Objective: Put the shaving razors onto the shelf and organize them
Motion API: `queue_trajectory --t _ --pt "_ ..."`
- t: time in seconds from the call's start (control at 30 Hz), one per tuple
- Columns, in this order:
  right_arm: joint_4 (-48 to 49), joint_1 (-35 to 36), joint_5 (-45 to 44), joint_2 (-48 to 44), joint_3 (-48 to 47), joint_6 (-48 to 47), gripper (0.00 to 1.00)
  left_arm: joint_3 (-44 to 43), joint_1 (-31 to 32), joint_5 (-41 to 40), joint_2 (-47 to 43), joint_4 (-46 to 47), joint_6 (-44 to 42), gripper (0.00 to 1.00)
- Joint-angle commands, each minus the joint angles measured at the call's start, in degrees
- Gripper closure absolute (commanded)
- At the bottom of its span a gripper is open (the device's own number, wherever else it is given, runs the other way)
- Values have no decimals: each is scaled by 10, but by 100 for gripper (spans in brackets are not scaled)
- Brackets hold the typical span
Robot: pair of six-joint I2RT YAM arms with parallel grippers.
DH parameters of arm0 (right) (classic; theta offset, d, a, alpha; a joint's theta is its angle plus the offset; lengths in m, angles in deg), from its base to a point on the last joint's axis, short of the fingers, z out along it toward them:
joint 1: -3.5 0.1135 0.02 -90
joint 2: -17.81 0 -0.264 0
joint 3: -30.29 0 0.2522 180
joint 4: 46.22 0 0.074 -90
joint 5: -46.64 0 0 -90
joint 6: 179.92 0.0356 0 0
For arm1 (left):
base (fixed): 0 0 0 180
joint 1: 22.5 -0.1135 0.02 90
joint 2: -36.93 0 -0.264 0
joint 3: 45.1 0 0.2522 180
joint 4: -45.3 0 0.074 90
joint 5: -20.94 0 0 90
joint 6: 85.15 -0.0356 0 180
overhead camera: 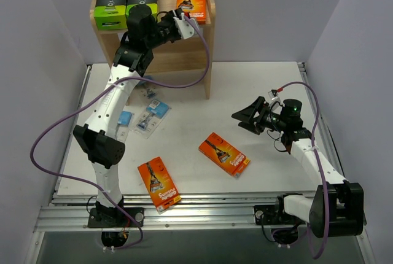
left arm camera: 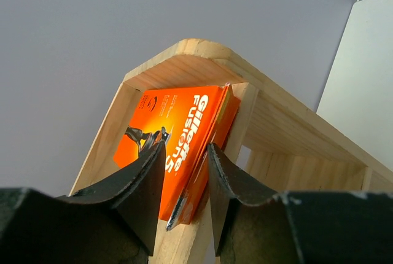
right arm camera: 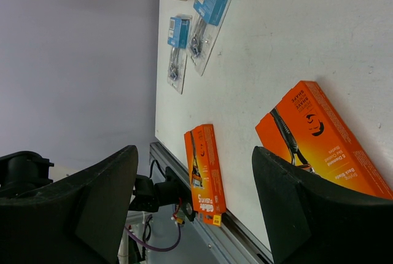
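Left fingers [left arm camera: 140, 184] are straddling an orange box [left arm camera: 178, 129] on the top tier of the shelf [overhead camera: 209, 43], grip undeterminable; right fingers [right arm camera: 101, 199] are hanging spread above the desk [overhead camera: 184, 92]. Two black-and-green boxes [overhead camera: 111, 6] are sharing that tier; two orange boxes [overhead camera: 223, 153] and blister packs [overhead camera: 151, 116] are lying on the desk.

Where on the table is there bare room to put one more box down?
Free: the table strip between the shelf and the right gripper; also the middle, between the blister packs and the two orange boxes. Crowded: the left side, where the blister packs lie beside the left arm.
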Motion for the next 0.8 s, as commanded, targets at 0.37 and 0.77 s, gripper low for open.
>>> queue_trajectory --t 0.37,0.77 --pt "4 2 -1 4 -16 -15 30 -21 -1 13 14 47 25 59" --pt "-2 2 -4 12 -22 -21 30 -33 1 8 41 80 42 59"
